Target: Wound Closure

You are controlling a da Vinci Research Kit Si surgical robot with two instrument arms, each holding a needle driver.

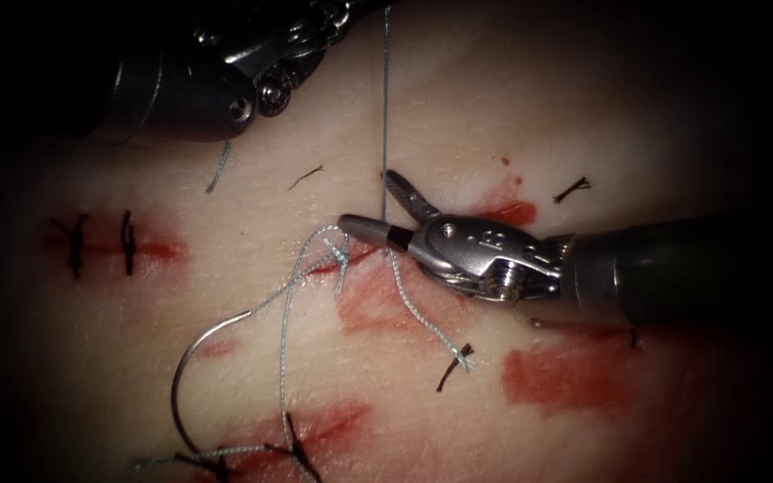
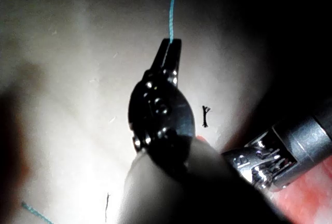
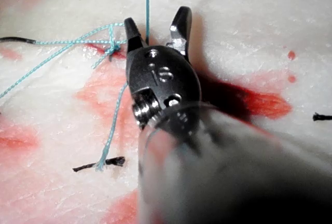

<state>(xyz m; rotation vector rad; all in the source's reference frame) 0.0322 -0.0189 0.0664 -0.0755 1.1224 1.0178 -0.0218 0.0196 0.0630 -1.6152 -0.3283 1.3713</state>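
Observation:
A knot [image 1: 337, 251] of teal thread [image 1: 385, 107] sits on the cut [image 1: 361, 258] in the tissue [image 1: 458, 116]. From the knot one strand runs straight up to my left tool [image 1: 342, 13], whose jaws [image 2: 170, 45] are shut on it. My right tool [image 1: 378, 204] comes in from the right with its jaws open on either side of that strand, just above the knot [image 3: 111, 47]; the thread [image 3: 147, 6] passes between its fingers [image 3: 181, 22]. The curved needle [image 1: 188, 376] lies loose on the tissue, below and left of the knot, held by neither tool.
Black stitches [image 1: 100, 243] cross the cut at the left. Short cut ends of black thread [image 1: 573, 189] lie about. A teal tail [image 1: 427, 322] trails down right from the knot. Red fluid [image 1: 565, 376] stains the tissue at the lower right.

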